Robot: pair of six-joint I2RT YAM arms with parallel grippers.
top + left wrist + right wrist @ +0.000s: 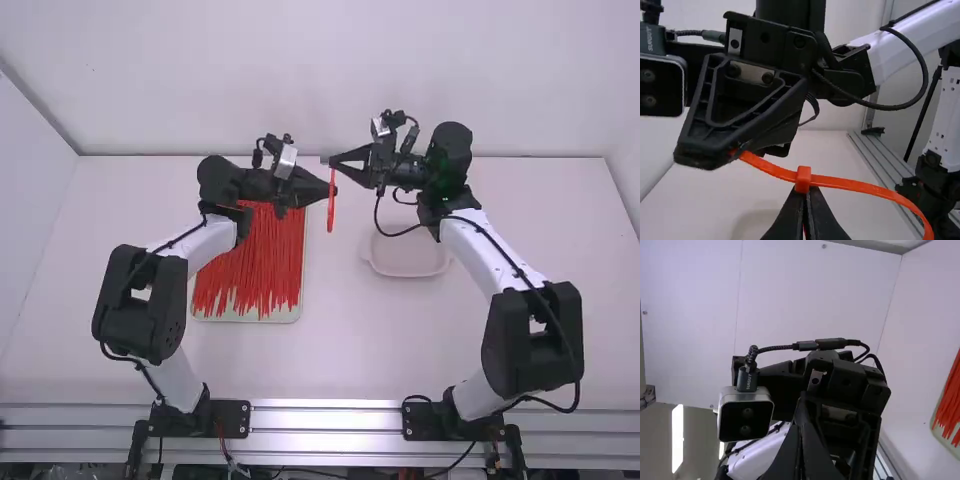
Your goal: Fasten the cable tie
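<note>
A red cable tie (pixel 331 203) hangs in the air between my two grippers, above the table's middle back. My left gripper (pixel 318 186) is shut on it right under its head (pixel 803 178), its own fingers (pixel 812 212) pressed together. My right gripper (pixel 328 160) comes in from the right and is shut on one end of the tie (pixel 738 154). The rest of the strap curves away and down (pixel 880 192). In the right wrist view my right fingers (pixel 812 442) are closed, with the left arm's wrist camera (pixel 745 412) just beyond.
A pile of dozens of red cable ties (pixel 255 258) lies on a pale mat (pixel 288 316) left of centre, under the left arm. A shallow white tray (pixel 405 262) sits right of centre, below the right forearm. The front of the table is bare.
</note>
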